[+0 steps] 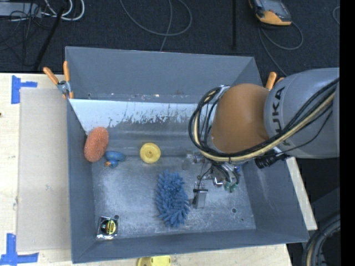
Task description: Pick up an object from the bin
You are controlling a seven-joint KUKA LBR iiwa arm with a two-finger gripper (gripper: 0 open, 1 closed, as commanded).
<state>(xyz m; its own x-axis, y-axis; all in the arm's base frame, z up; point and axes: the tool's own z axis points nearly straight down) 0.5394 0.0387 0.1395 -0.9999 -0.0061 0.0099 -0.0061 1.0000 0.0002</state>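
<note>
My tool [204,192] hangs low over the bin [138,82] floor; I cannot tell whether it is released or clenched. The blue shaggy duster [171,199] lies just beside it, toward the view's left, long axis running from far wall to near

Grey metal bin [133,209]: sloped walls, flat floor, floor speckled with pale flecks. Five items lie on the floor.

1. View's left, at the foot of the left wall: orange-brown oval scourer [96,144].
2. Just beside it, on its right: small blue toy [113,158]; whether the two touch cannot be told.
3. Further right, near the back wall: yellow disc [150,153], apart from the toy.
4. Mid-floor: shaggy blue duster [171,198], lying front to back.
5. Front left corner: black-and-yellow tape measure [107,226], well apart from the rest
</note>
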